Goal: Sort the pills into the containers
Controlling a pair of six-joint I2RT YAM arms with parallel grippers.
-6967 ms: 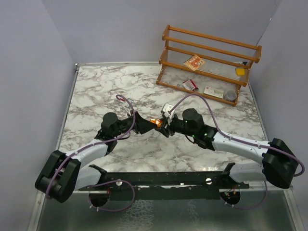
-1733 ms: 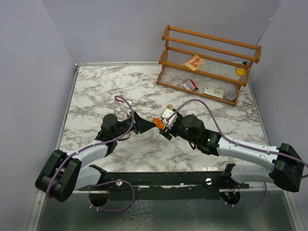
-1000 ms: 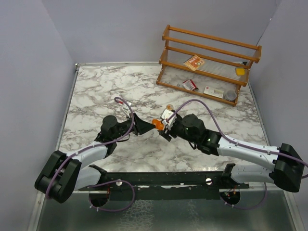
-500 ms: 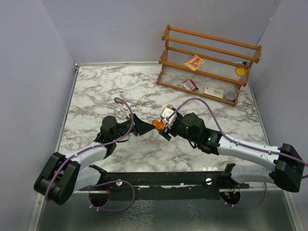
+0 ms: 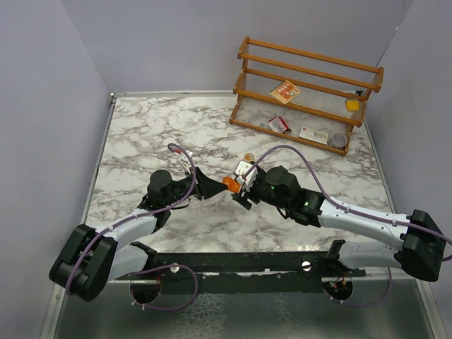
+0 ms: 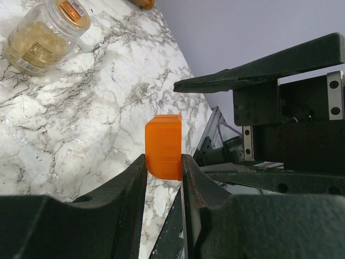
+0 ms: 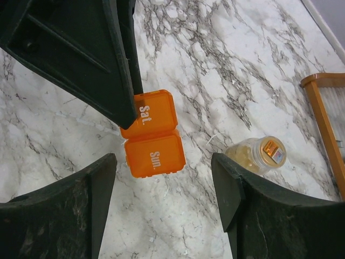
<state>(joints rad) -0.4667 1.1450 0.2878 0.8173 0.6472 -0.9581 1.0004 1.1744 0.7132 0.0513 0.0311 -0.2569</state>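
The top view places the left claw (image 5: 220,186) and the right claw (image 5: 239,194) tip to tip over the middle of the marble table (image 5: 141,134). The orange pill box (image 5: 229,184) shows there only as a small bright spot between them. From this view you cannot tell how either claw stands.

The wrist views settle it. The left wrist view shows the left claw clamped on the box (image 6: 163,147), one finger flat on each side, with most of the box standing out past the tips. The right wrist view adds that the box (image 7: 153,135) is two joined compartments marked "Sat." and "Sun.". One left finger (image 7: 108,54) covers the edge of the "Sat." half. The right claw's own fingers (image 7: 70,210) are spread apart just beside the box and touch nothing.

The clear jar (image 7: 259,154) of tan-yellow pills stands upright on the table near the box, on the side toward the wooden rack (image 5: 311,78). The left wrist view shows its label and orange cap (image 6: 46,35). In the top view it is only a tan speck (image 5: 248,157). The rack stands well apart from the box, at the far right of the table.

Seven seconds ago the right claw's tips met the left claw right at the box. Now the right claw stands slightly back from it. The jar, then hidden behind the right wrist, has come into sight. The box has hardly shifted in that time, and the left claw has since closed on it.
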